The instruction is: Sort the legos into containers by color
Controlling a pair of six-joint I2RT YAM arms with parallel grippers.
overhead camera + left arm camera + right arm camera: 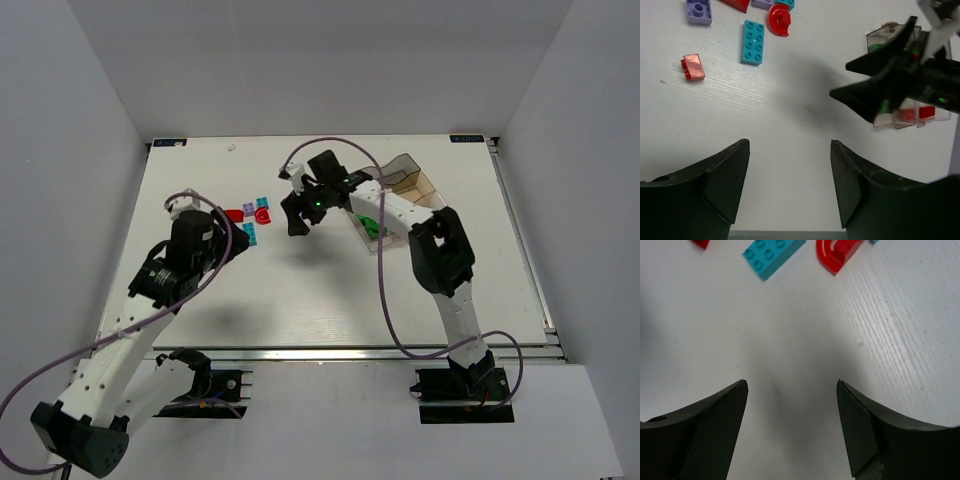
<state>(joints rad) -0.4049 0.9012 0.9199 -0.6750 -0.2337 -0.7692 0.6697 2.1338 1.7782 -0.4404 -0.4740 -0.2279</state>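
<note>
Loose legos lie in a cluster (250, 214) left of the table's middle: a cyan two-by-four brick (753, 42), a small red brick (692, 67), a red curved piece (779, 20) and a purple brick (699, 11). The clear tray (415, 182) stands at the back right, with green legos (370, 226) in one compartment and red ones (920, 112) in another. My left gripper (790, 142) is open over bare table just near of the cluster (236, 246). My right gripper (791, 382) is open and empty, hovering between cluster and tray (295, 226). The cyan brick (774, 255) and the red curved piece (837, 252) lie beyond its fingertips.
The right arm's black fingers (860, 95) reach in from the right of the left wrist view, in front of the tray (890, 35). White walls enclose the table on three sides. A purple cable loops over each arm.
</note>
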